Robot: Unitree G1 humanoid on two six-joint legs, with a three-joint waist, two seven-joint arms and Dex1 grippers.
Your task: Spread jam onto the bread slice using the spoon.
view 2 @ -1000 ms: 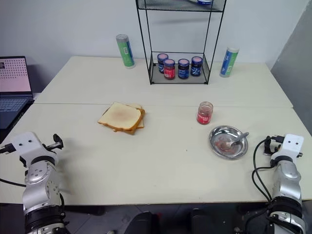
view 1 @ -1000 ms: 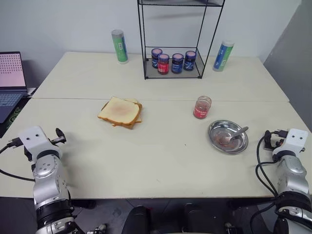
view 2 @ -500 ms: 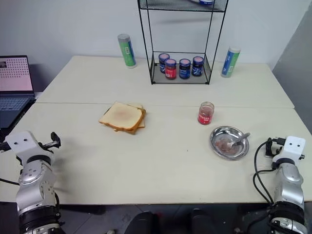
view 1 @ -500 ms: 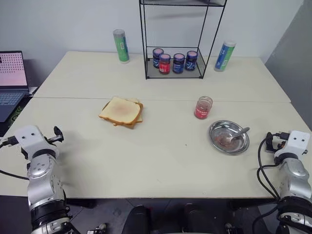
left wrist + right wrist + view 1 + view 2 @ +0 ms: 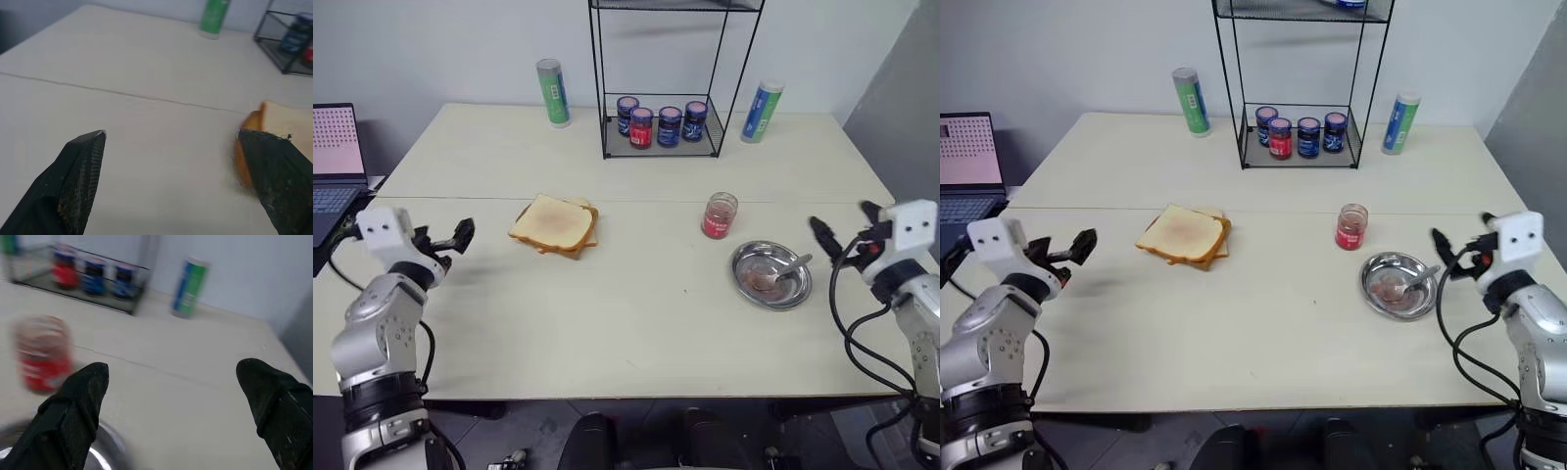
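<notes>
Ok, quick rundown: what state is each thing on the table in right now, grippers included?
left gripper: open, empty, near the bread.
right gripper: open, empty, beside the bowl.
jam jar: upright, no lid, partly full.
spoon: resting in the steel bowl, handle over the rim.
bread slice: lying flat on top of other bread pieces.
lidded jars: upright on the wire rack's bottom shelf.

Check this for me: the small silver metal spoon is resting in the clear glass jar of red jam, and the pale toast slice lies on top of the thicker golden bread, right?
Not quite. The small silver metal spoon rests in the round steel bowl, not in the clear glass jar of red jam, which stands beside the bowl. The left eye view shows it. The pale toast slice does lie on top of the thicker golden bread.
</notes>
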